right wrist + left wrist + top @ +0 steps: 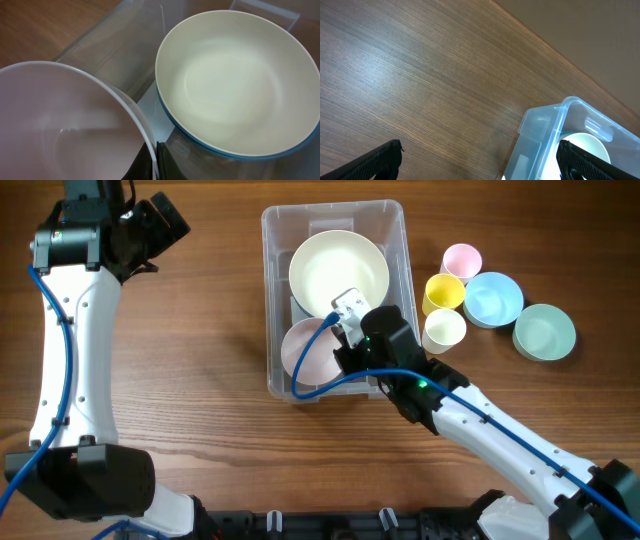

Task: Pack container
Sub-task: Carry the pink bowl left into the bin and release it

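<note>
Around the right jaws: container sat mid-table, walls boxing them in.
right gripper: clenched on the pink bowl rim, bowl off to one side.
ahead of jaws: cream bowl hogged the far half, rims nearly touching.
doing it well: imo settle the pink bowl flat, then let go.
edges/room: wall close beside the jaws; straight up looked like the clean exit.
left gripper: released wide, empty, container corner near one finger.

A brown wooden table with fine grain is catching soft light. Beyond its edge, a plain tan surface is showing, floor or wall I cannot tell.
</note>
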`<state>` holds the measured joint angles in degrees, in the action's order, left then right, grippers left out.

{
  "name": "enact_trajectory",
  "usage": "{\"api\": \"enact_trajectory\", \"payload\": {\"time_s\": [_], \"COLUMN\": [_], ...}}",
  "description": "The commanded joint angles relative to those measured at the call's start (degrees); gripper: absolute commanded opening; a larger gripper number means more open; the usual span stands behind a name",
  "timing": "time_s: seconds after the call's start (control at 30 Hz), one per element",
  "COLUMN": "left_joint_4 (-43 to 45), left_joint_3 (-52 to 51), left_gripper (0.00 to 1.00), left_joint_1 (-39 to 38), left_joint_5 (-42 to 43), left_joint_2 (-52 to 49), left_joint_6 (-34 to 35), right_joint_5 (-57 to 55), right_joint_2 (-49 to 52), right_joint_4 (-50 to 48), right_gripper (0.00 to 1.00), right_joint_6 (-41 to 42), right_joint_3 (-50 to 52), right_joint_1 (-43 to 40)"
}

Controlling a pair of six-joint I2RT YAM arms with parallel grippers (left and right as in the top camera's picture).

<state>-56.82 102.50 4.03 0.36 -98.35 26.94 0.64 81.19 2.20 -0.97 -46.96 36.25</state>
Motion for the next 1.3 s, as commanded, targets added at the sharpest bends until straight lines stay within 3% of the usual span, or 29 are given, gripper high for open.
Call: {"api": "enact_trajectory", "payload": {"time_s": [0.0, 0.43, 0.47, 0.5, 0.63, 0.67, 0.93, 1.27], "left_joint_4": [0.0, 0.0, 0.0, 0.0, 0.0, 0.0, 0.0, 0.0], "left_joint_3": [0.6, 0.6, 0.6, 0.6, 0.6, 0.6, 0.6, 0.6], "left_gripper": [1.0, 1.0, 1.0, 1.0, 1.0, 1.0, 1.0, 1.0], "left_joint_1": [0.3, 0.3, 0.3, 0.3, 0.3, 0.3, 0.3, 0.3], "left_joint_5": [0.7, 0.7, 0.7, 0.7, 0.7, 0.7, 0.7, 0.7], "left_joint_2": [1.3, 1.3, 1.3, 1.3, 1.3, 1.3, 1.3, 1.3], "left_joint_6": [0.5, 0.5, 0.5, 0.5, 0.5, 0.5, 0.5, 0.5], "right_joint_5": [-1.5, 1.6, 2.6, 3.3, 3.3, 3.3, 4.5, -1.7], "right_joint_2": [0.9, 1.0, 1.0, 1.0, 1.0, 1.0, 1.0, -5.5], "right_joint_4": [-0.5, 0.2, 0.3, 0.2, 0.2, 0.2, -0.1, -0.7], "right_gripper": [0.04, 0.04, 0.06, 0.16, 0.35, 0.36, 0.38, 0.41], "right_joint_6": [-0.7, -0.3, -0.3, -0.3, -0.3, -0.3, 0.1, 8.0], "right_joint_3": [-1.8, -1.8, -1.8, -1.8, -1.8, -1.8, -1.8, -1.9], "right_joint_1": [0.3, 1.8, 1.8, 1.8, 1.8, 1.8, 1.8, -1.6]}}
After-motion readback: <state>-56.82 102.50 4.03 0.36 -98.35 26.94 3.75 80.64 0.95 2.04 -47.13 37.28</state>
